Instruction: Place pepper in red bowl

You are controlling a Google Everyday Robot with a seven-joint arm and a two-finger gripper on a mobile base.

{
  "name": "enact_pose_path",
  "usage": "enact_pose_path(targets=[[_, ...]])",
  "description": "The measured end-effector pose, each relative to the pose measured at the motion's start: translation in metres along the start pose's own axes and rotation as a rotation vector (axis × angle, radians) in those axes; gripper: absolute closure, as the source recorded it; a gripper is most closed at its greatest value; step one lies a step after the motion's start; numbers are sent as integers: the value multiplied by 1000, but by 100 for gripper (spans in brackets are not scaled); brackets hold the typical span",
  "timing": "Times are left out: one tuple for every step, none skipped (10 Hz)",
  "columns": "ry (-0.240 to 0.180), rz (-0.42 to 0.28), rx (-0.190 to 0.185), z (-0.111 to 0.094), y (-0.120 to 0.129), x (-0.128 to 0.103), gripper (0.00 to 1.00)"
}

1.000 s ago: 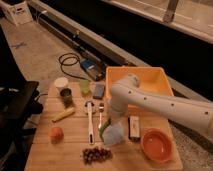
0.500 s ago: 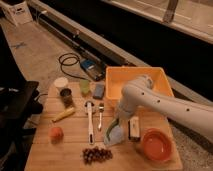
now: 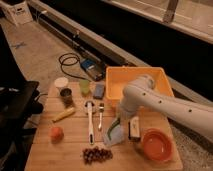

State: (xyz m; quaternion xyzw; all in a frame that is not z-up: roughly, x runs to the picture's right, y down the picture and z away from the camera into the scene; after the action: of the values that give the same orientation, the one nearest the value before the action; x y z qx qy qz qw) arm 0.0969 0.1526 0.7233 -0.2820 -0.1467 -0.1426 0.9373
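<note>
— Pepper (image 3: 116, 125) placing: sitting where?
— Slanting at claw, table (image 3: 50, 156) behind, left of red bowl (image 3: 158, 145), outside it.
— Claw (image 3: 133, 130)?
— Hanging low over table; grip not showing, cannot tell.

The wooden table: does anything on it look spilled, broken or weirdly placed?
Nothing stands out. The corn cob, grapes, spoon and red bowl all sit tidily, with the gripper low beside the bowl.

We see a speckled grey concrete floor (image 3: 47, 50) around a light wooden table (image 3: 70, 145). A long dark rail (image 3: 107, 47) crosses diagonally, a coiled black cable (image 3: 67, 61) beside it. The gripper (image 3: 119, 131) hangs low over the tabletop.
</note>
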Motion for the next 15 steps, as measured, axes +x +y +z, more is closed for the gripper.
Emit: enact_pose_path(targets=[[13, 46, 13, -7, 6, 15, 100], [23, 83, 20, -13, 13, 31, 100], [41, 144, 29, -23, 27, 57, 100], [56, 192, 32, -29, 38, 78, 100], [68, 231, 30, -34, 48, 95, 100], [79, 282, 31, -39, 60, 114, 100], [94, 350, 25, -45, 81, 139, 100], [100, 397, 17, -48, 97, 154, 100], [107, 458, -4, -48, 123, 173, 100], [107, 492, -19, -46, 137, 183, 100], [104, 519, -36, -43, 150, 189, 100], [102, 536, -48, -40, 158, 191, 100], [98, 551, -61, -36, 165, 189, 100], [92, 559, -71, -33, 168, 183, 100], [86, 565, -81, -29, 169, 176, 96]])
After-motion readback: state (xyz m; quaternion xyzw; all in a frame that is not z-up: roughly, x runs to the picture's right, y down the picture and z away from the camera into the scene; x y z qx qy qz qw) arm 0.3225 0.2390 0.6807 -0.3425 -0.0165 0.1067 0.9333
